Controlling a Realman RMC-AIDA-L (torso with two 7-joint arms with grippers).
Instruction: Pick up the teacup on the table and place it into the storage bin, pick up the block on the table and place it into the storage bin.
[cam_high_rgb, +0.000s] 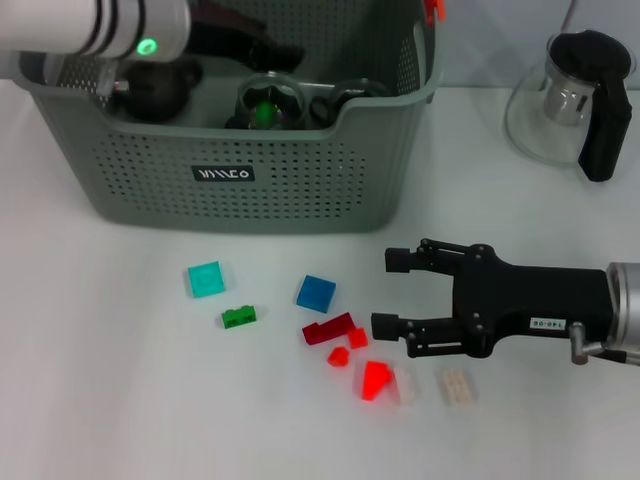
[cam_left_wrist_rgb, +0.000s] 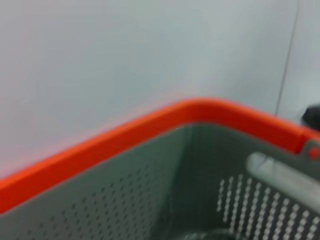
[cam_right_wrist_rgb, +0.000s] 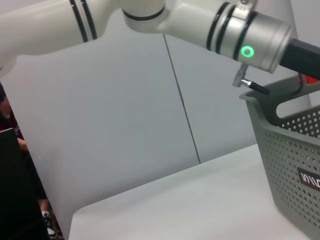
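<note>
The grey-green storage bin (cam_high_rgb: 300, 190) stands at the back left of the table; its orange rim (cam_left_wrist_rgb: 150, 125) and its corner (cam_right_wrist_rgb: 290, 145) show in the wrist views. A clear glass teacup (cam_high_rgb: 268, 105) sits inside it. My left arm reaches over the bin from the left, and its black gripper (cam_high_rgb: 250, 48) hangs just above the teacup. Several small blocks lie in front of the bin: cyan (cam_high_rgb: 205, 278), green (cam_high_rgb: 239, 316), blue (cam_high_rgb: 316, 293), dark red (cam_high_rgb: 327, 329) and bright red (cam_high_rgb: 376, 380). My right gripper (cam_high_rgb: 385, 292) is open, well above the table, just right of the red blocks.
A glass teapot (cam_high_rgb: 555, 105) with a black handle stands at the back right. A dark round object (cam_high_rgb: 160, 90) and other dark items (cam_high_rgb: 340, 100) lie in the bin. A pale block (cam_high_rgb: 407, 385) and a beige block (cam_high_rgb: 456, 386) lie under the right gripper.
</note>
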